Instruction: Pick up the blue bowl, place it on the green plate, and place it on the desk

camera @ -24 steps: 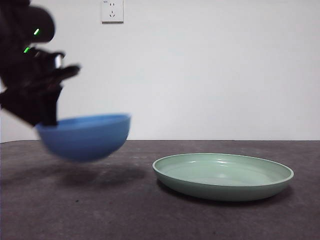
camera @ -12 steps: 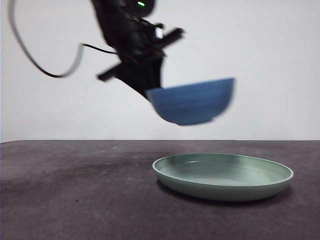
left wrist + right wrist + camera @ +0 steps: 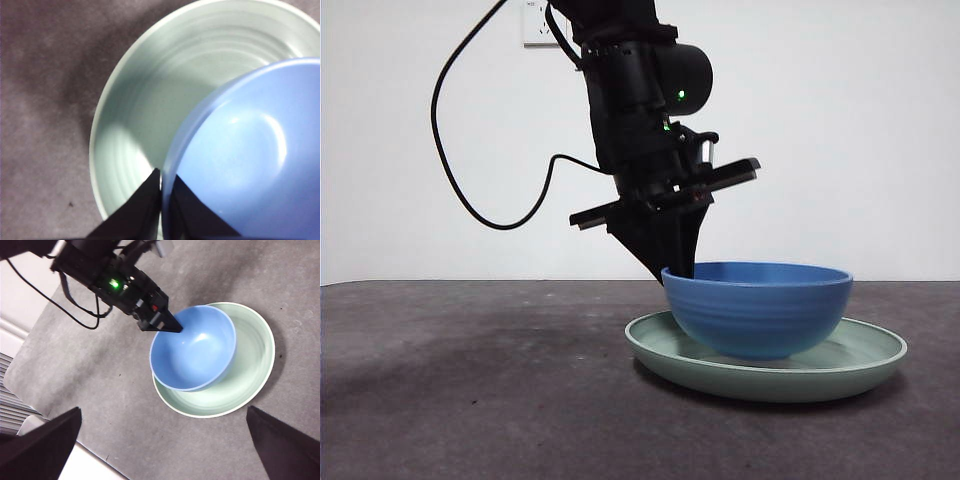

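Note:
The blue bowl [image 3: 757,310] sits upright in the green plate [image 3: 865,365], off centre toward the plate's left side. My left gripper [image 3: 678,268] comes down from above and is shut on the bowl's left rim, one jaw inside and one outside. The left wrist view shows the jaws [image 3: 161,182] pinching the bowl's rim [image 3: 245,160] over the plate [image 3: 150,100]. My right gripper [image 3: 162,412] is open and empty, high above the desk, looking down on the bowl [image 3: 192,347], the plate [image 3: 250,365] and the left gripper [image 3: 175,329].
The plate stands on the dark desk [image 3: 470,400]. The left arm's black cable [image 3: 450,170] loops at the left in front of the white wall. A wall socket [image 3: 544,22] is at the top. The desk's edge [image 3: 30,390] shows in the right wrist view.
The left gripper carried the blue bowl from low at the left, up and to the right over the plate, then down into the green plate.

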### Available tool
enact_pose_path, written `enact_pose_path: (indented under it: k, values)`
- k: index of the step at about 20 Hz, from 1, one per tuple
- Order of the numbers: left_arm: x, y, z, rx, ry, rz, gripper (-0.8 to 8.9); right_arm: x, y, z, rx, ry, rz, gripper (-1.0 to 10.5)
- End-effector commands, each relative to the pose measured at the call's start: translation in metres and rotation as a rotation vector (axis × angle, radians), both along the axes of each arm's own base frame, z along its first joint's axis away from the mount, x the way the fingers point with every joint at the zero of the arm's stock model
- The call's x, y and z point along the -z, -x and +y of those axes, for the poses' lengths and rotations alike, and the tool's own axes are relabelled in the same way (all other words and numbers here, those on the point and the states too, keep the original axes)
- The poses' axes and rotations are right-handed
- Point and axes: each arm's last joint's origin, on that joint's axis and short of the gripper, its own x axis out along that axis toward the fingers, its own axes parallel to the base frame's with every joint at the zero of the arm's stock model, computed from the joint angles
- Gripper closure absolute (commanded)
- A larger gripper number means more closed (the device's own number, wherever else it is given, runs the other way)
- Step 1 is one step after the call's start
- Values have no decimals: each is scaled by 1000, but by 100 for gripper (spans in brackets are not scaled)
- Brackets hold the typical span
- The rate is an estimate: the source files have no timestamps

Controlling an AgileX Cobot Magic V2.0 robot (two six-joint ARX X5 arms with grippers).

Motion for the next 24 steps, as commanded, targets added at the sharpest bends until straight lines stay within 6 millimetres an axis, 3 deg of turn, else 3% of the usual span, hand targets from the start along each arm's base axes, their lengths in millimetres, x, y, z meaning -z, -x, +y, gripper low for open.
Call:
enact_pose_path:
  k: [1, 7, 15, 19, 24]
  values:
    - [2, -2, -10, 24, 16, -22, 799, -6, 0, 0, -6, 2, -23, 373]
    - [2, -1, -11, 25, 15, -20, 747, -6, 0, 0, -6, 3, -21, 373]
    - [-3, -4, -12, 18, 31, -36, 274, -6, 0, 0, -6, 3, -21, 373]
    - [-29, -6, -5, 37, 1, -41, 250, -6, 0, 0, -6, 2, -20, 373]
    - [-87, 7, 15, 99, -61, 2, 251, -5, 0, 0, -6, 3, -16, 373]
